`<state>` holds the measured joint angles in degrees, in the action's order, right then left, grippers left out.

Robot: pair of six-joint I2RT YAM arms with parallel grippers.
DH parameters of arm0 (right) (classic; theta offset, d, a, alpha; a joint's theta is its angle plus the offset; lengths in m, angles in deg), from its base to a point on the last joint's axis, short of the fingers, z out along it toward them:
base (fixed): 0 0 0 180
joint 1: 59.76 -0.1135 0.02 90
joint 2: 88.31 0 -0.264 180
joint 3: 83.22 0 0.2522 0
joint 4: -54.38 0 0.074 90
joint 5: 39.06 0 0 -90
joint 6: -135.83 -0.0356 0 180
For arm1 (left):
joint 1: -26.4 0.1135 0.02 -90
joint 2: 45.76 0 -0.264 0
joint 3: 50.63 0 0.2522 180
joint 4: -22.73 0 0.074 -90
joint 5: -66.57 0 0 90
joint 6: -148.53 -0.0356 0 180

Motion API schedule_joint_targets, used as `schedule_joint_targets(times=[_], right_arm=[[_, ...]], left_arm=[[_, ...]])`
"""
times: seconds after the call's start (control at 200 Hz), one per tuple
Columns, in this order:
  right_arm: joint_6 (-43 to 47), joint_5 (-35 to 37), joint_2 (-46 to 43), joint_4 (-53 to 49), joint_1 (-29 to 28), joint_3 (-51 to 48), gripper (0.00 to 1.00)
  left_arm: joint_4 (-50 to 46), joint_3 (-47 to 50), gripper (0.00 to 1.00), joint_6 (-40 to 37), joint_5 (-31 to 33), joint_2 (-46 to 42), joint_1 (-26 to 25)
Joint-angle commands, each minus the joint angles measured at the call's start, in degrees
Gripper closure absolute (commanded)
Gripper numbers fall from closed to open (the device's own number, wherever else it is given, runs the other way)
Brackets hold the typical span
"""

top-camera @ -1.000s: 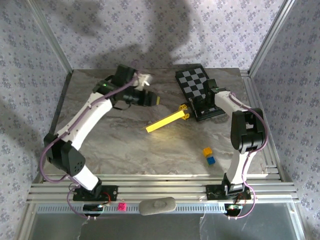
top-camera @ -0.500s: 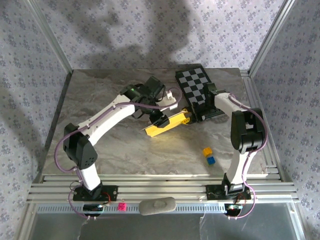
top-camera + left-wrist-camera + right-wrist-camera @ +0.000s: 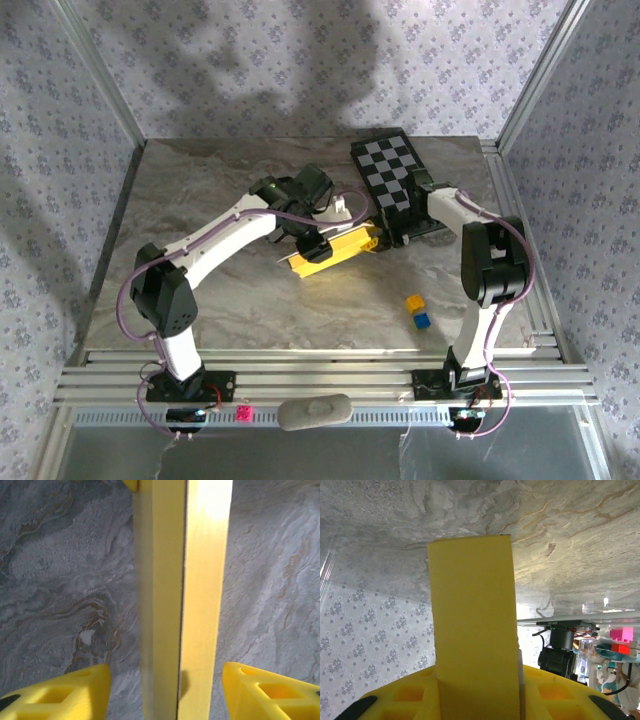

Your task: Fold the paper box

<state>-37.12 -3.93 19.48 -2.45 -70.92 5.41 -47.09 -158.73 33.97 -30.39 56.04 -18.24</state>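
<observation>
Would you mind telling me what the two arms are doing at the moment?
They are working on folding the paper box. The right gripper is shut on one end of it, near the chequered board. The left gripper straddles the box farther along, its fingers open on either side and not yet clamped. The box looks like a long yellow shape with several folded faces at this point.
</observation>
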Motion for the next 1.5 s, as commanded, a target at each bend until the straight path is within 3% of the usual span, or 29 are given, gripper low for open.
schedule_joint_targets(times=[0.0, 0.145, 0.235, 0.505, 0.755, 0.999, 1.194, 1.379, 1.494], right_arm=[[-2.86, 0.29, -0.04, 0.85, -0.79, -0.65, 0.72], [-3.50, 0.48, 0.50, 1.54, -1.39, -0.69, 0.72], [-4.24, 0.73, 0.58, 2.25, -1.56, -0.81, 0.72], [-5.50, 1.26, 0.76, 3.29, -1.93, -1.49, 0.72], [-7.31, 1.93, 0.82, 5.28, -2.02, -2.01, 0.73], [-8.51, 2.59, 0.50, 5.52, -2.29, -2.22, 0.70], [-8.46, 3.44, -0.27, 4.70, -2.16, -2.39, 0.54], [-4.93, 4.72, -0.97, 1.98, -1.54, -1.00, 0.28], [-1.32, 6.03, -1.73, -1.28, -0.98, 1.47, 0.18]], left_arm=[[0.61, 0.18, 0.44, 0.02, 1.59, 0.85, 0.01], [-0.50, -1.13, 0.64, 1.07, 0.32, 2.67, 0.32], [-1.11, -1.63, 0.67, 1.44, -0.28, 3.49, 0.44], [-1.16, -1.37, 0.92, 1.40, -0.86, 4.20, 1.13], [-1.67, -1.28, 1.00, 1.18, -1.56, 3.91, 1.18], [-2.31, -1.00, 1.00, 0.66, -1.04, 4.02, 1.11], [-3.57, -1.53, 1.00, -1.47, -1.74, 4.27, 1.31], [-5.65, -2.31, 1.00, -3.38, -4.62, 4.64, 1.57], [-6.36, -2.58, 1.00, -3.58, -5.51, 4.90, 1.78]])
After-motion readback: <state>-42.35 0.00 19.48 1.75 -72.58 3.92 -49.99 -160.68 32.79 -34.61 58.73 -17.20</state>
